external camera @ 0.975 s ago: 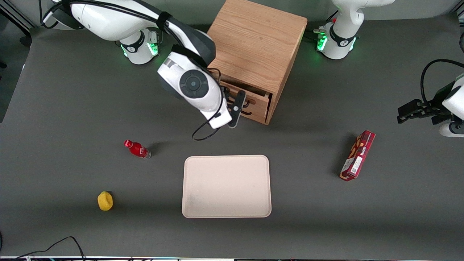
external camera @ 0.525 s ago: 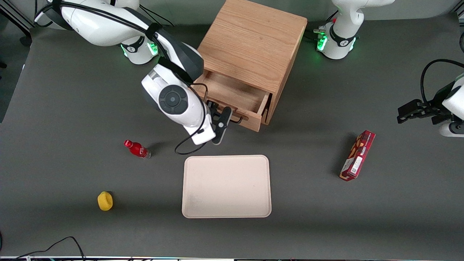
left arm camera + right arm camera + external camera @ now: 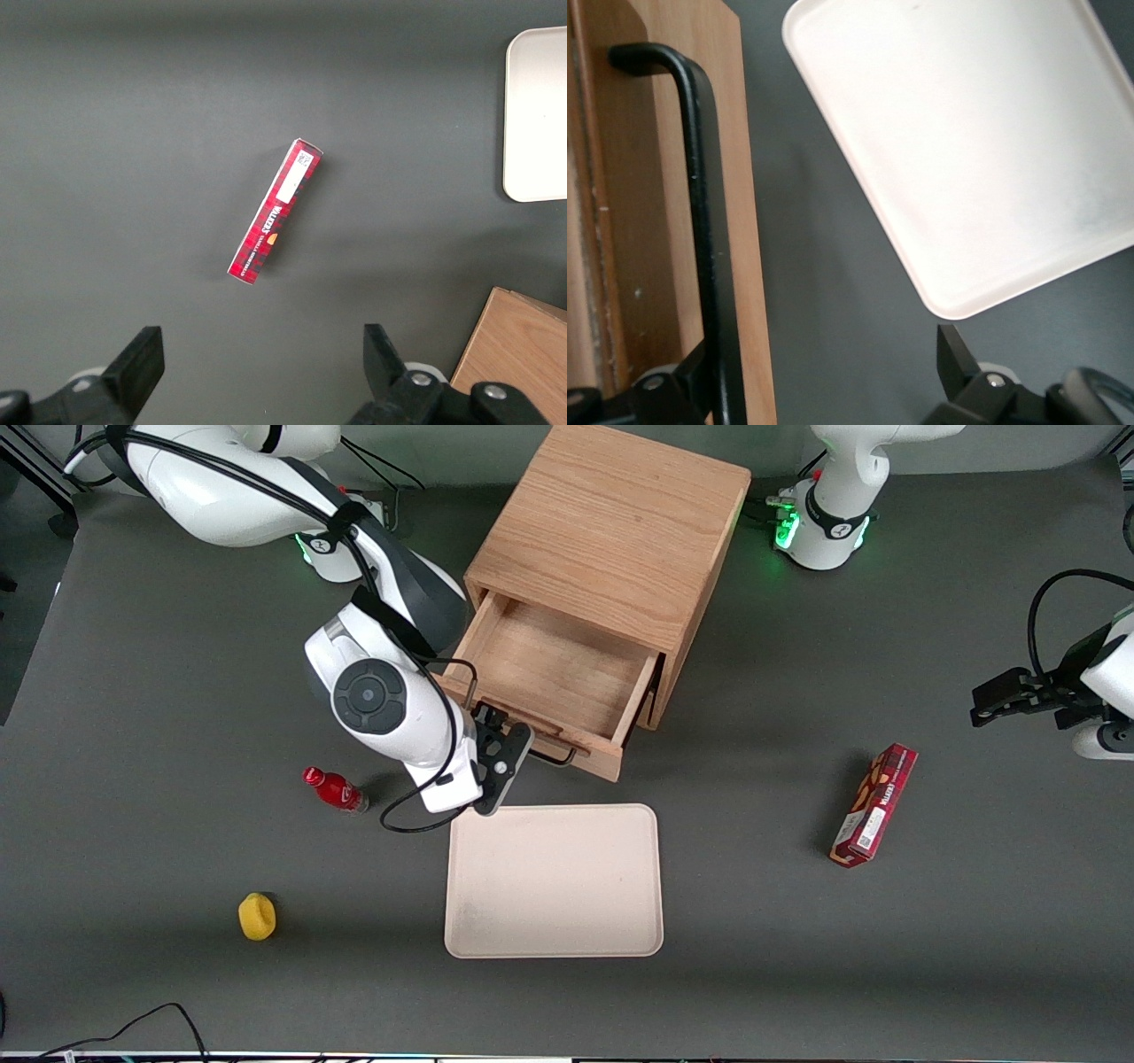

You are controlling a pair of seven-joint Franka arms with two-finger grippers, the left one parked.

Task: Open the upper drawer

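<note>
Upper drawer (image 3: pixel 558 677) has slid further out of the oak cabinet (image 3: pixel 611 549) toward 7 o'clock, interior bare. Arm angled low; claw (image 3: pixel 512 746) at the black handle (image 3: pixel 709 239), fingers apart, one touching the bar. Tray (image 3: pixel 554 881) just nearer the camera.

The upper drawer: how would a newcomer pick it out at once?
Find the boxy oak cabinet on the dark table. The upper drawer juts from its front toward the cream tray, pulled out, its wooden floor bare. The pincer sits at its thin black handle.
</note>
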